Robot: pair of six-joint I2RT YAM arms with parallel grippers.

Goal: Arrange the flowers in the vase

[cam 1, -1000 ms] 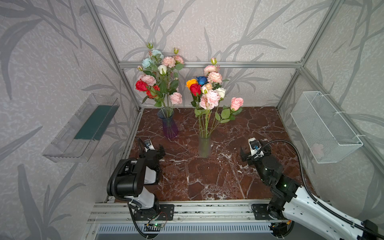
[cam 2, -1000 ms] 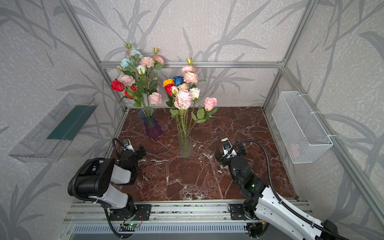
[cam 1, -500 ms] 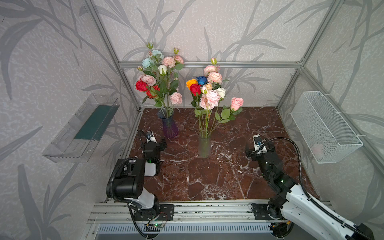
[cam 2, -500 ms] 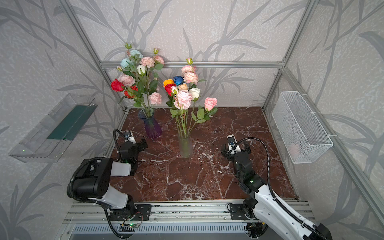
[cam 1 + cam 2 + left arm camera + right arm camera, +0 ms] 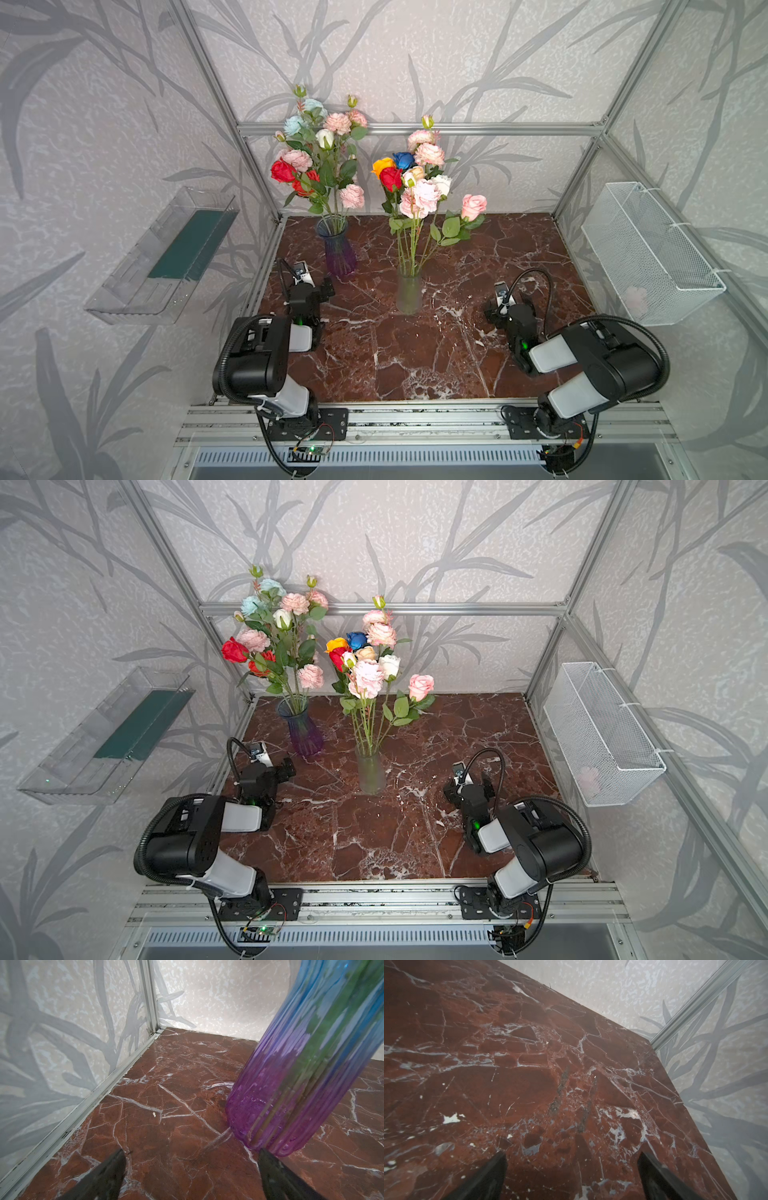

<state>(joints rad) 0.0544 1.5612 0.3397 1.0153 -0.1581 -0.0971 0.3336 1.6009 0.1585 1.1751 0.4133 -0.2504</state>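
Two bunches of flowers stand in vases on the red marble table (image 5: 415, 357). A pink, red, pale teal and cream bunch (image 5: 320, 162) fills the purple-blue vase (image 5: 338, 253) at the back left. A pink, red, orange and blue bunch (image 5: 415, 183) stands in the clear vase (image 5: 409, 293) near the middle. My left gripper (image 5: 322, 289) sits low, just in front and left of the purple vase (image 5: 291, 1095). It is open (image 5: 191, 1153), with only marble between its fingers. My right gripper (image 5: 505, 307) rests right of the clear vase, open (image 5: 572, 1155) over bare marble.
A clear plastic tray (image 5: 166, 257) with a green pad hangs on the left wall. A white wire basket (image 5: 648, 253) holding something pale pink hangs on the right wall. Aluminium frame posts (image 5: 257, 166) stand at the back corners, and a rail (image 5: 415, 419) runs along the front.
The right arm has folded back toward its base, and its gripper has drawn slightly nearer the front. The left gripper has shifted a little toward the purple vase. Both grippers stay open.
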